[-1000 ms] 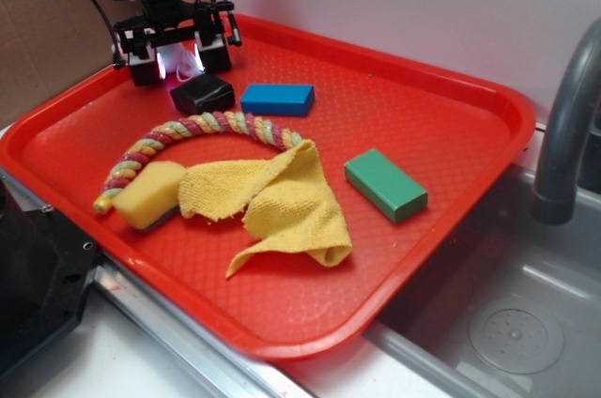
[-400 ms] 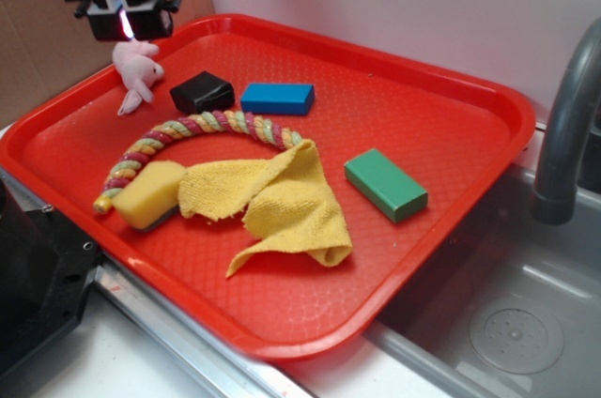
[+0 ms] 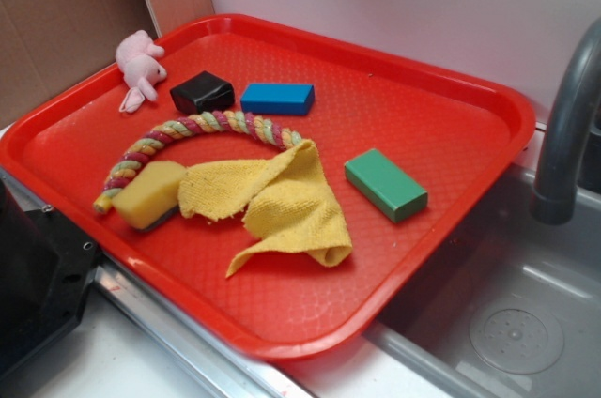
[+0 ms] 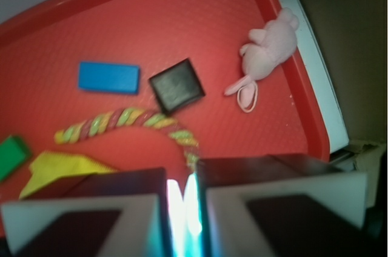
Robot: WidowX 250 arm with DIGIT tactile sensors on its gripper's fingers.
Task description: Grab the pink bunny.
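Currently end effector (image 4: pixel 182 208) high, pads together on nothing; pink bunny (image 3: pixel 139 64) lies at red tray's (image 3: pixel 451 98) far-left rim beside black block (image 3: pixel 201 92): spread pads, descend over round body, not ears.

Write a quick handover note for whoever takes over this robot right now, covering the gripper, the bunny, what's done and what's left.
Gripper: raised high above the tray's back-left corner, fingers nearly together, holding nothing.
Pink bunny: lying on the red tray at its back-left rim, left of the black block, clear of the braided rope.
Done: nothing secured; the bunny is not in the grip.
Left: open, descend over the bunny, close on it, lift.
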